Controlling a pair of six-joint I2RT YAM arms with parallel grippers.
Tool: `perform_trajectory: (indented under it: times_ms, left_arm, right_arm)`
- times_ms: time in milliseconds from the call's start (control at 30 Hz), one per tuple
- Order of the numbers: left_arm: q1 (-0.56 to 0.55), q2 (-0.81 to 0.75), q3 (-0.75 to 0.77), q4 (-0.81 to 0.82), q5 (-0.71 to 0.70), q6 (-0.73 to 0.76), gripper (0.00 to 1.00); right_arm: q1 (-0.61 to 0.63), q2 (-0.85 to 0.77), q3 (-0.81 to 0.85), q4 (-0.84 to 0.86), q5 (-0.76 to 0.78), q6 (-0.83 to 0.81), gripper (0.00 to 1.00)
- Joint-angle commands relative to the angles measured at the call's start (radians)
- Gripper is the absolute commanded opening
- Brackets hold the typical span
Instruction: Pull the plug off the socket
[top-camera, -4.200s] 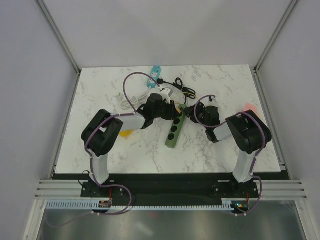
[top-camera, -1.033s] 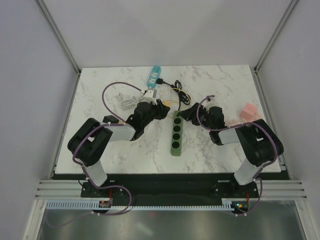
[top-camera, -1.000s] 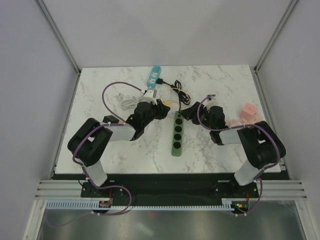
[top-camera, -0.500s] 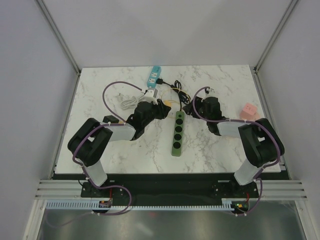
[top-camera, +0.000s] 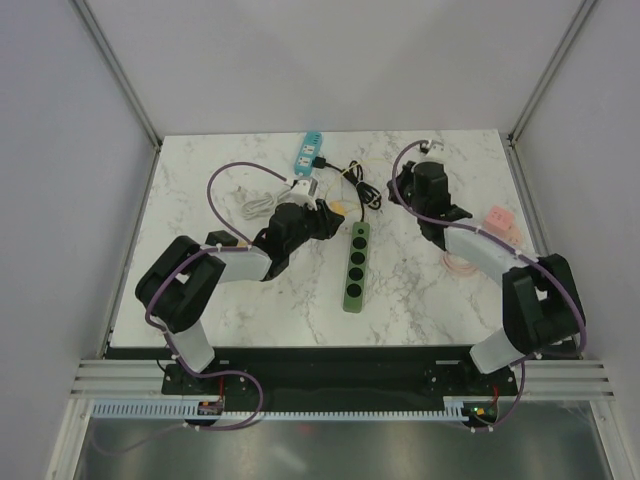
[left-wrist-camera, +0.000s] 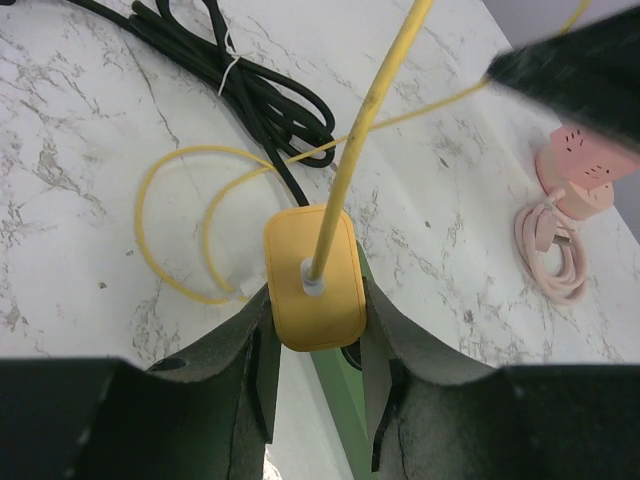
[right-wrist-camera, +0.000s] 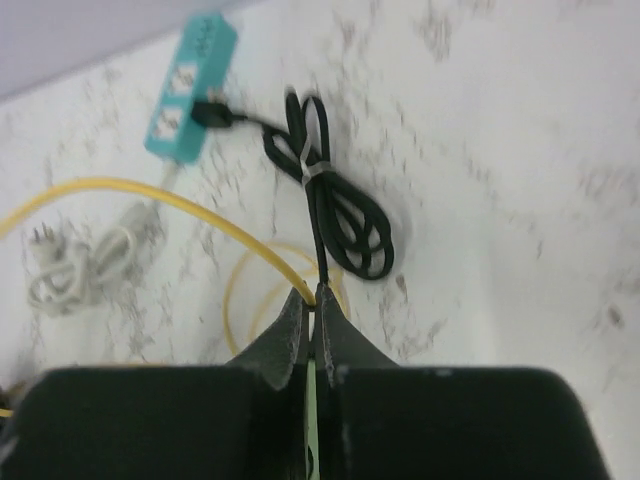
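Observation:
A yellow plug (left-wrist-camera: 312, 290) sits squeezed between my left gripper's (left-wrist-camera: 315, 325) fingers. It hangs just over the far end of the green socket strip (left-wrist-camera: 345, 410), and a dark socket hole shows partly beneath it. From above, the plug (top-camera: 337, 210) appears slightly left of the strip's (top-camera: 353, 265) top end, at the left gripper (top-camera: 325, 214). Its yellow cable (left-wrist-camera: 368, 110) rises up toward my right gripper (right-wrist-camera: 316, 300), which is shut on the cable (right-wrist-camera: 230, 225). From above, the right gripper (top-camera: 394, 193) hovers behind the strip.
A coiled black cable (top-camera: 360, 185) runs to a teal power strip (top-camera: 308, 152) at the back. A white plug with cord (top-camera: 255, 207) lies back left. At the right lie a pink power strip (top-camera: 500, 218) and its coiled pink cable (top-camera: 462, 265).
The right gripper has closed on the yellow cable and swung up and back, away from the green strip. The left gripper keeps its hold on the plug without moving.

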Motion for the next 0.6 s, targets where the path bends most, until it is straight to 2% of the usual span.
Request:
perform_trajectory:
  times_ms: [0,167,400,567]
  left_arm:
    - [-0.004,-0.026,0.033,0.041,0.005,0.053,0.02]
    - [-0.002,-0.026,0.042,0.039,0.014,0.051,0.02]
    - [-0.011,-0.043,0.104,-0.005,0.062,0.048,0.02]
    - [-0.036,-0.064,0.238,-0.164,0.098,0.045,0.02]
  right_arm:
    - [0.001,-0.167,0.167,-0.098,0.143,-0.125,0.0]
    - [0.001,-0.244,0.36,-0.192,0.218,-0.23,0.0]
    - [0.001,-0.229,0.652,-0.247,0.294,-0.365,0.0]
    - [0.001,-0.189,0.883,-0.331,0.323,-0.431,0.0]
